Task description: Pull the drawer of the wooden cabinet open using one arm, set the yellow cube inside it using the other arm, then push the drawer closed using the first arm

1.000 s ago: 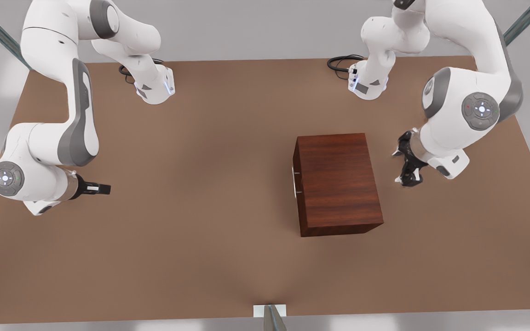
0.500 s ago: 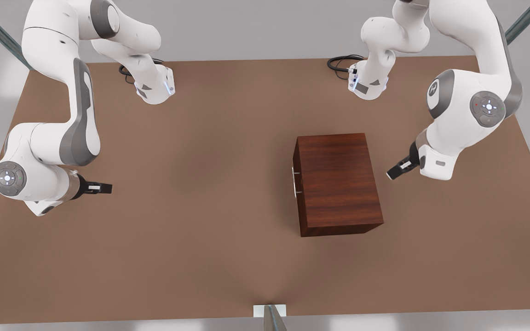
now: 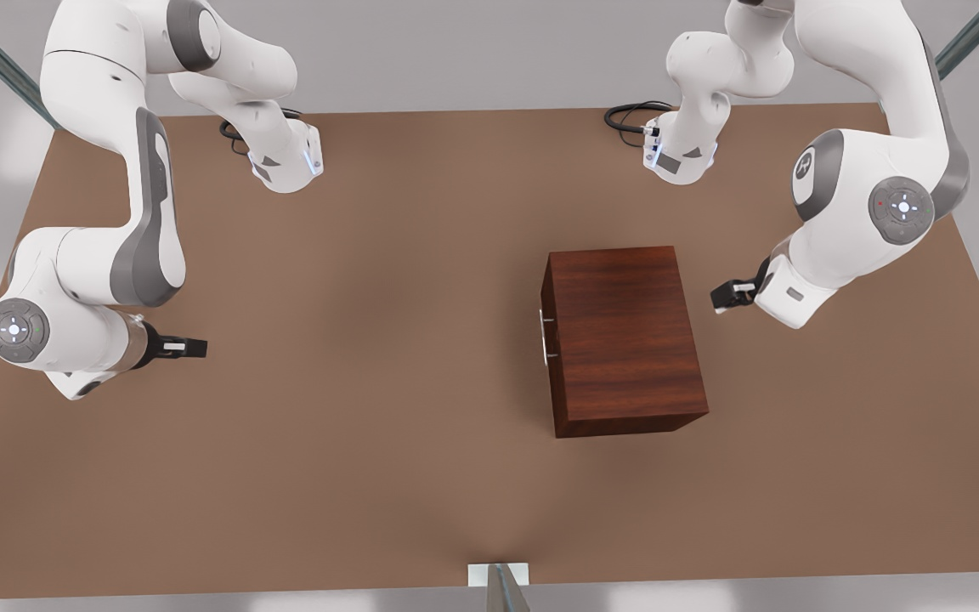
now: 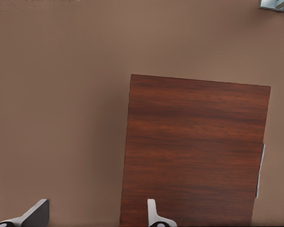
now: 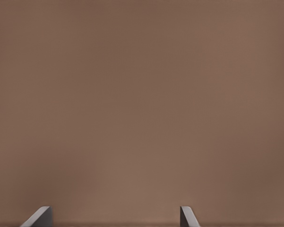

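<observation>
Front view, left gripper [image 3: 726, 297] open, empty beside wooden cabinet [image 3: 621, 340], right gripper [image 3: 188, 347] open, empty.

Cabinet [image 3: 621, 340]: dark reddish-brown, glossy, with darker wood-grain streaks running across the top; the same streaking shows in the left wrist view [image 4: 193, 151]. Handle [image 3: 543, 337]: thin, silver. Worktop [image 3: 353, 442]: plain matt brown, no pattern. Both arms: white shells with grey segments; round grey joint caps carry small lit white marks with a red and a green dot. Left claw [image 3: 723, 297]: black with a white patch. Right claw [image 3: 188, 347]: black with a white patch. Cables at the arm bases: black. Backdrop: pale grey.
</observation>
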